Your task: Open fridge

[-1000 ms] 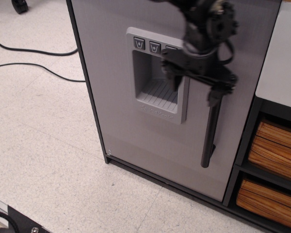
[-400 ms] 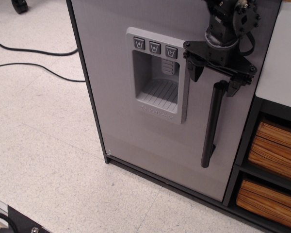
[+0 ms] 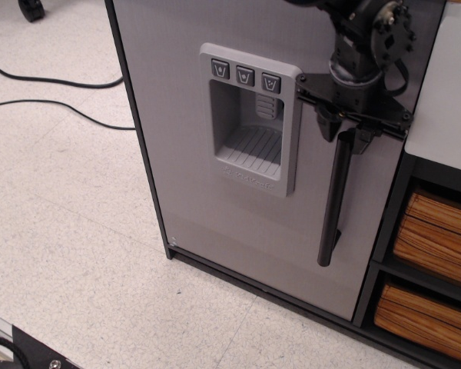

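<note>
The fridge (image 3: 215,115) is shut, its door filling the middle of the frame down to the floor. The gripper (image 3: 343,127) sits spread open around the top of the handle (image 3: 334,196), gripping nothing yet. I'd clamp squarely on the bar before pulling outward, so it doesn't slip.

Embossed lettering below the fridge (image 3: 215,154) dispenser tray is too small to read.

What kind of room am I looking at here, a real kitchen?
Probably a lab mock-up of a kitchen. The fridge stands on a speckled floor with loose cables, beside a shelf unit, and a robot gripper is at its handle.
</note>
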Controlling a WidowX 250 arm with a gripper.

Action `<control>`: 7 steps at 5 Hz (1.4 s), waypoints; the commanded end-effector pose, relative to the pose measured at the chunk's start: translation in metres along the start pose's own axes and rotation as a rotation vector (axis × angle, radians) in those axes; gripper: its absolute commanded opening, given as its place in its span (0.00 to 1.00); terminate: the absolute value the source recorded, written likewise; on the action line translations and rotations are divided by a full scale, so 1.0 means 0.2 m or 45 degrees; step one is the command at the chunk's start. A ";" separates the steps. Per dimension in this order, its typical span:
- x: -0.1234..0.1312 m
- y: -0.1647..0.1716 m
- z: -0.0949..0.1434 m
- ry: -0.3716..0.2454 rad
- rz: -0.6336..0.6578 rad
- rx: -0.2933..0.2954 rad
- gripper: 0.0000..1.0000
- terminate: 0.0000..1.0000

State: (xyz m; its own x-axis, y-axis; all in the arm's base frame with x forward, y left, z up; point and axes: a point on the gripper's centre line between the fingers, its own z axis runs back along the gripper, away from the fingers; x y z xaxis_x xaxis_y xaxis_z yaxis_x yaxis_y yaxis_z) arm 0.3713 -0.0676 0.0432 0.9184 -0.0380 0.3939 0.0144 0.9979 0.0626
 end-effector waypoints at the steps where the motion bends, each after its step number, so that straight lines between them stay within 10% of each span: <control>1: 0.01 0.01 0.10 -0.093 0.016 -0.008 0.00 0.00; 5: -0.32 0.36 0.29 -0.069 -0.027 -0.070 0.00 0.00; 6: -0.41 0.42 0.31 0.003 0.005 -0.078 1.00 0.00; 7: -0.53 0.43 0.32 0.113 0.050 0.007 1.00 0.00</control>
State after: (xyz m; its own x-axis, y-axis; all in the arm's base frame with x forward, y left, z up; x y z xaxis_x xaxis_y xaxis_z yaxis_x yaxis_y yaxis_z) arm 0.2445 0.0134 0.0536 0.9617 -0.0035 0.2740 -0.0101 0.9988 0.0483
